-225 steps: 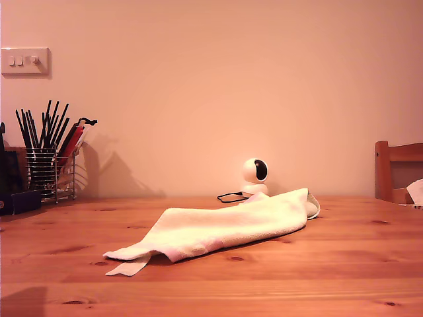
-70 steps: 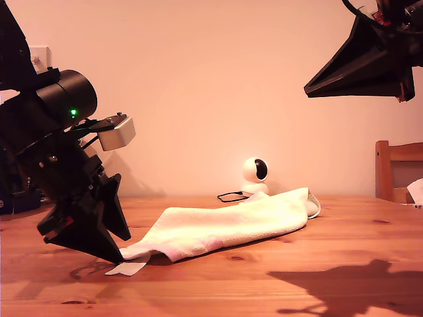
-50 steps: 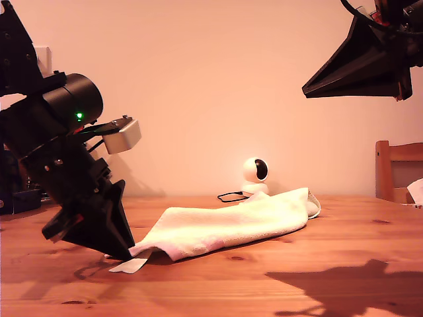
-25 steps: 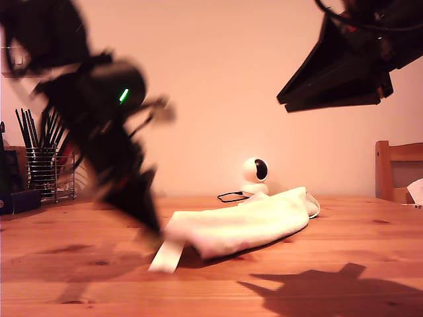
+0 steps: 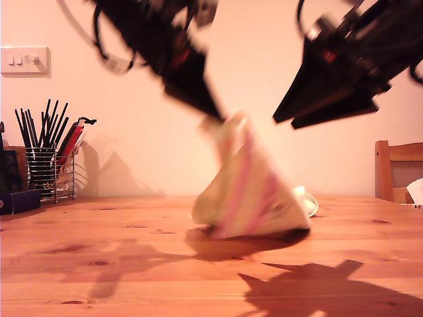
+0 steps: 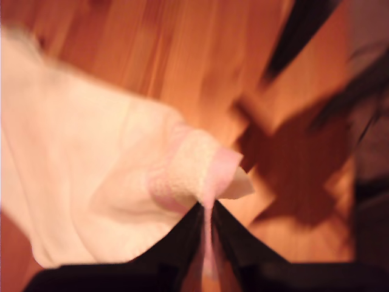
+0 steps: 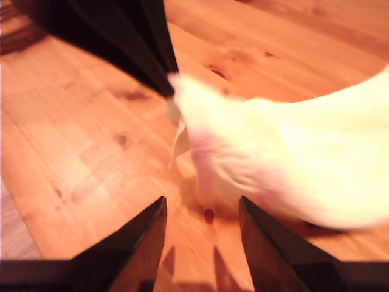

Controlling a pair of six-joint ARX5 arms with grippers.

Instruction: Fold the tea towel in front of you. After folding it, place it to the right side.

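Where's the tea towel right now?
In the exterior view, the tea towel hangs mid-table from my first pincer, one corner lifted, its lower part on the table.

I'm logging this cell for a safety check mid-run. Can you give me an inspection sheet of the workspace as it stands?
Surface: knotty wooden table, bare apart from the items below.
Job's things: cream-white terry tea towel, one corner held up in the air, its lower part on the table, not yet folded.
Clutter: wire holder of black sticks and a dark box at the exterior view's left.
Grippers: my first hand is shut on the towel's corner; my second hand is open and empty, above the table.
Cables: black cable loop by the first arm, blurred.
Surroundings: plain wall, white switch plate, wooden chair at the exterior view's right.
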